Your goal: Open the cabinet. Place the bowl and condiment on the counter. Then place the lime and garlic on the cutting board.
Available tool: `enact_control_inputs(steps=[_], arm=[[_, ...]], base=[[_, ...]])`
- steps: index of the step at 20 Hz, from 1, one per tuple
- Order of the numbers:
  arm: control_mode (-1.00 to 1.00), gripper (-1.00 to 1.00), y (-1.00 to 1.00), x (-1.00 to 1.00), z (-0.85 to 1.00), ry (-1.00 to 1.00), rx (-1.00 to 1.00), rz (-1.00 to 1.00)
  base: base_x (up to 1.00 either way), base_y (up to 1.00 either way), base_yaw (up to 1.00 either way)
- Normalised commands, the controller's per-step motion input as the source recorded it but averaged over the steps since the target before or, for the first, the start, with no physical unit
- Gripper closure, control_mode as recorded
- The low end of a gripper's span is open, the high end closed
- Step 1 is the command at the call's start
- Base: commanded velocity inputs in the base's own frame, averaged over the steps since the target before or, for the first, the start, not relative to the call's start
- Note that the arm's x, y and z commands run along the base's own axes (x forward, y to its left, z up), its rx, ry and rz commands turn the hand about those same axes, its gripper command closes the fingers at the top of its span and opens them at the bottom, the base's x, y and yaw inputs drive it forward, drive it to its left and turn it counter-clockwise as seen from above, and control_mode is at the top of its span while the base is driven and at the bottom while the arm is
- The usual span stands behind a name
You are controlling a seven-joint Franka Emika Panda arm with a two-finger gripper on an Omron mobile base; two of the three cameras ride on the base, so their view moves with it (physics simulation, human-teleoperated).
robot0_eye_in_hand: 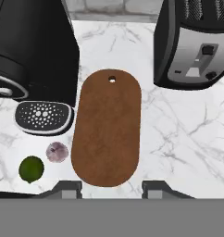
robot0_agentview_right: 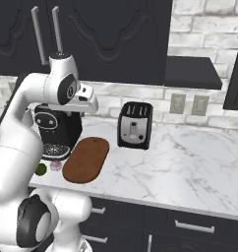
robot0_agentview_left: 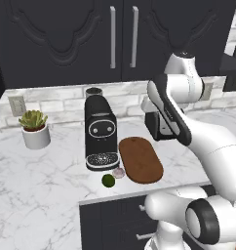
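The gripper (robot0_eye_in_hand: 111,189) is held spread and empty above the bare oval reddish-brown wooden cutting board (robot0_eye_in_hand: 107,132). The dark green lime (robot0_eye_in_hand: 31,169) and pale pinkish garlic bulb (robot0_eye_in_hand: 57,152) are seen just beside its left edge on the white marble counter (robot0_eye_in_hand: 183,148); the black cabinet (robot0_agentview_left: 66,39) doors are shut.

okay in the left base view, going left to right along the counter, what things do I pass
Potted plant → coffee machine → lime → garlic → cutting board. The toaster beyond that is mostly hidden behind the arm, so I leave it out.
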Motion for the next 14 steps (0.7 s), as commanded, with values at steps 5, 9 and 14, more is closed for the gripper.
enact_control_inputs(steps=[5, 9, 14], arm=[[-1.0, -1.0, -0.11, -0.16, 0.17, -0.17, 0.01, 0.0], [-1.0, -1.0, 0.14, -0.21, 0.74, -0.46, 0.0, 0.1], [-1.0, -1.0, 0.35, 0.07, 0.87, -0.32, 0.0, 0.13]], base=[[0.0, 0.0, 0.0], [0.0, 0.0, 0.0], [0.0, 0.0, 0.0]])
